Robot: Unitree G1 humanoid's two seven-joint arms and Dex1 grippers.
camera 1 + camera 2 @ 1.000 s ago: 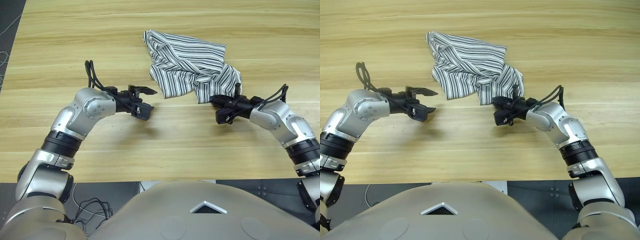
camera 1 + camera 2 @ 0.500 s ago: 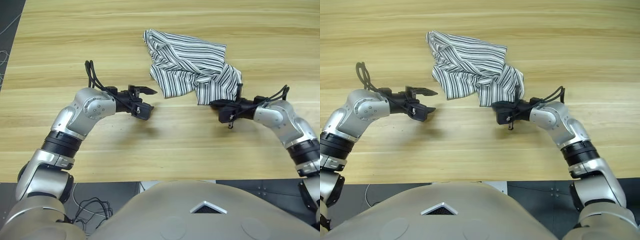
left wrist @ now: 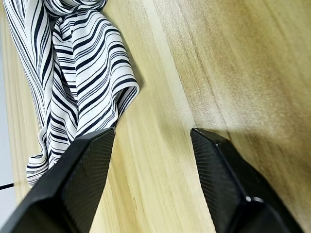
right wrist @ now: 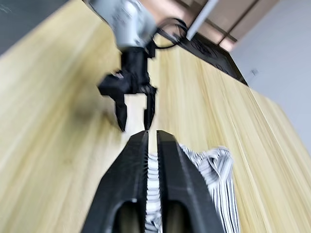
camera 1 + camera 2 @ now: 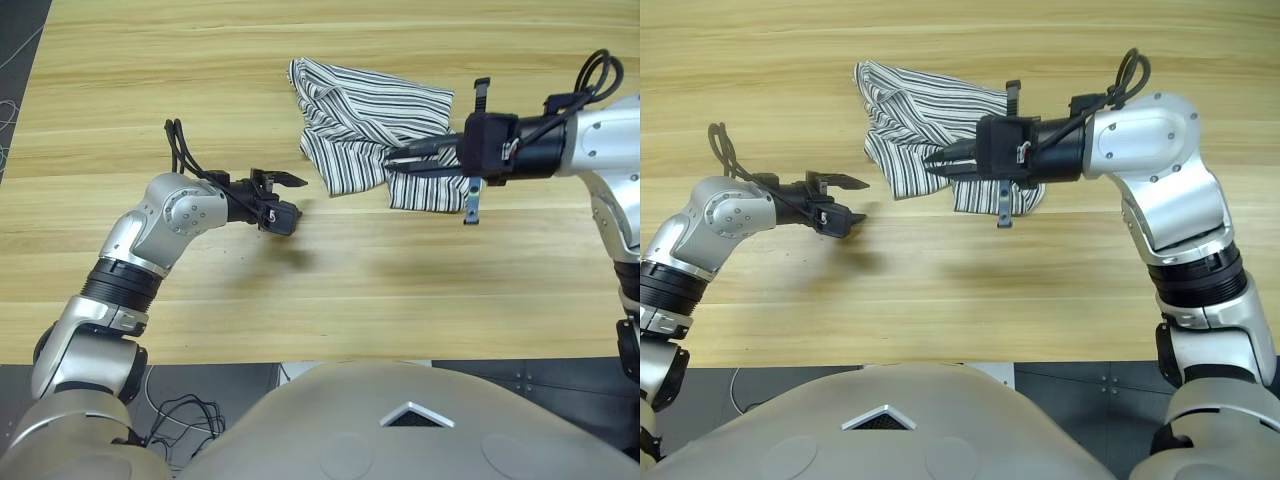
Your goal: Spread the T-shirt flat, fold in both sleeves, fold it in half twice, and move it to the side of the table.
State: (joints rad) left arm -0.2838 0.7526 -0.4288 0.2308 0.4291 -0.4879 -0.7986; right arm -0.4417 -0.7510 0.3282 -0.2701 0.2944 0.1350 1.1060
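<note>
Bright, even overhead light w/ soft shadows on table [image 5: 330, 300] below left gripper [image 5: 298, 197] & right gripper [image 5: 390, 162]; darker shade under T-shirt [image 3: 73, 73] edge, left wrist view.

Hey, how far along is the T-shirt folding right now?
Nothing looks done: the black-and-white striped T-shirt lies crumpled on the light wooden table. In hand: the right tool looks closed on a fold of it, and the left tool, open, sits near its edge. Left: spreading it flat, both sleeve folds, two half folds, and the move aside.
</note>
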